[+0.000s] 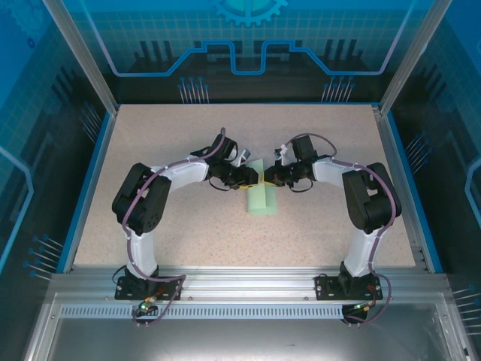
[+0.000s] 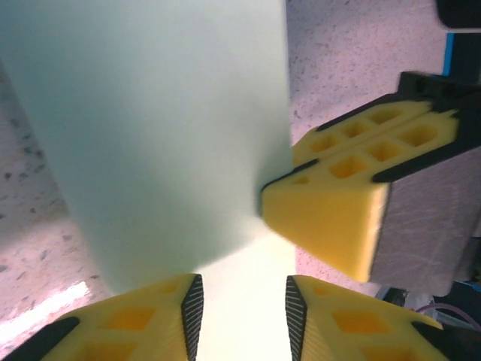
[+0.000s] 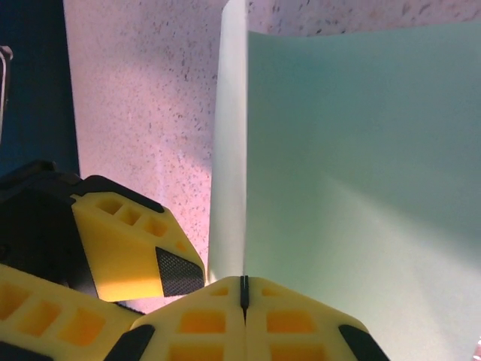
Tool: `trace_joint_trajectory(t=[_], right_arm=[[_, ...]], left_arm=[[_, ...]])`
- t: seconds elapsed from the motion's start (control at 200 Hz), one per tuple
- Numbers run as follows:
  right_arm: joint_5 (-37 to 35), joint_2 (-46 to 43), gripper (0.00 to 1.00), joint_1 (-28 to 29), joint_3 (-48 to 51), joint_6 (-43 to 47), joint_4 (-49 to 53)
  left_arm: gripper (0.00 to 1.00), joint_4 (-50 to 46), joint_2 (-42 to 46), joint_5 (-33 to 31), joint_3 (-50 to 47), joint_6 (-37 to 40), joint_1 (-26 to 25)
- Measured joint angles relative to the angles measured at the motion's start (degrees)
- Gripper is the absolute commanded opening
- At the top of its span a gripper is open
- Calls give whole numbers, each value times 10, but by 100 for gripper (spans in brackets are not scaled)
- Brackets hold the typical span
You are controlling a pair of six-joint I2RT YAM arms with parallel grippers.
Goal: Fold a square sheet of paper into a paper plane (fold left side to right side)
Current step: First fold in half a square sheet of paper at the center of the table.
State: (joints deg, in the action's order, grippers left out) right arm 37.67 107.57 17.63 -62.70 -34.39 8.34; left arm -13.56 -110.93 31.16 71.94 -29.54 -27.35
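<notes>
The square sheet of paper (image 1: 260, 199) is pale mint green and lies at the table's centre as a narrow folded strip, with one flap (image 3: 231, 135) standing up. My right gripper (image 3: 243, 280) is shut on the sheet's edge, which runs into the seam between its jaws. Facing it from the left, my left gripper (image 2: 240, 289) is open, its ribbed pads apart with paper (image 2: 165, 135) lying in the gap. The two grippers (image 1: 254, 179) (image 1: 268, 179) meet near the strip's middle. The right gripper's fingers (image 2: 331, 218) press the paper's side in the left wrist view. The paper plane is still unfinished.
The speckled beige table (image 1: 150, 150) has a blue rim (image 1: 90, 180) on its left, far and right sides. Both arm bases stand on a metal rail (image 1: 240, 282) at the near edge. One finger (image 3: 128, 241) of the left gripper sits close beside the right jaws.
</notes>
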Motion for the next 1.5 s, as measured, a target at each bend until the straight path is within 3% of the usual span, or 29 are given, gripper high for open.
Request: trace_joint_trajectory(t=[0.255, 0.535, 0.78, 0.97, 1.111, 1.366, 1.501], right_arm=[[-68, 7, 1, -1, -33, 56, 67], [-116, 28, 3, -6, -40, 83, 108], [-125, 37, 4, -6, -40, 85, 114], [-133, 43, 9, -6, -40, 86, 116], [-133, 43, 16, -7, -40, 85, 116], [-133, 42, 27, -7, -40, 86, 118], [-148, 23, 39, -9, -36, 92, 129]], left_arm=[[60, -58, 32, -76, 0, 10, 0], [65, -73, 4, -93, 11, -17, -2], [62, -82, -42, -93, 56, -33, -13], [54, -88, -65, -93, 78, -41, -18], [47, -97, -83, -96, 86, -47, -22], [45, -104, -91, -105, 93, -47, -26], [45, -106, -91, -106, 94, -47, -26]])
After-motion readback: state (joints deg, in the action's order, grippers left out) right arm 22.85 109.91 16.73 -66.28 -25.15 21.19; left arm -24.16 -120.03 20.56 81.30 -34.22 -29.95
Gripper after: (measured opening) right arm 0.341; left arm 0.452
